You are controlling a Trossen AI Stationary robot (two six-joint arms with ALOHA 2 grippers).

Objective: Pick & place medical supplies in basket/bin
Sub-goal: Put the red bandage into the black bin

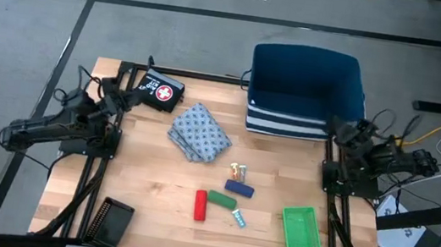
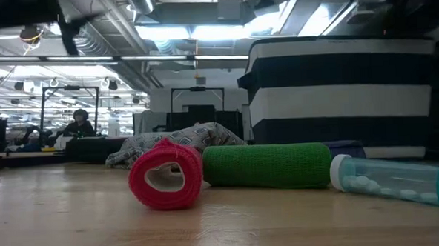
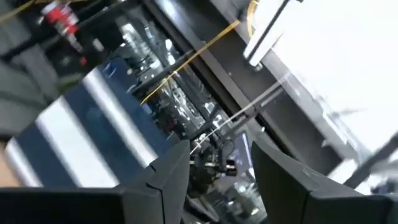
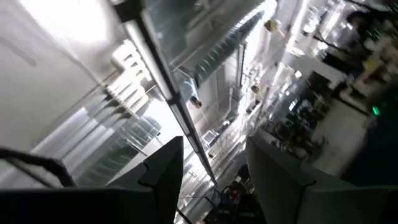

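Note:
A red roll (image 1: pixel 200 205), a green roll (image 1: pixel 222 199), a dark blue piece (image 1: pixel 239 189), a teal-white tube (image 1: pixel 239 219) and a tiny tan item (image 1: pixel 238 172) lie on the wooden table. A grey-blue patterned folded cloth (image 1: pixel 200 133) lies flat farther back. In the low view the red roll (image 2: pixel 165 174), green roll (image 2: pixel 266 165) and tube (image 2: pixel 391 178) lie side by side. The blue striped basket (image 1: pixel 303 92) stands at the far right. My left gripper (image 3: pixel 221 168) is open at the far left, folded back. My right gripper (image 4: pixel 214 165) is open at the right edge, pointing upward into the room.
A black first-aid pouch (image 1: pixel 161 92) lies at the far left of the table. A small green tray (image 1: pixel 301 230) sits near the right front corner, and a black ribbed block (image 1: pixel 112 219) near the left front corner. Bare wood lies between the cloth and the basket.

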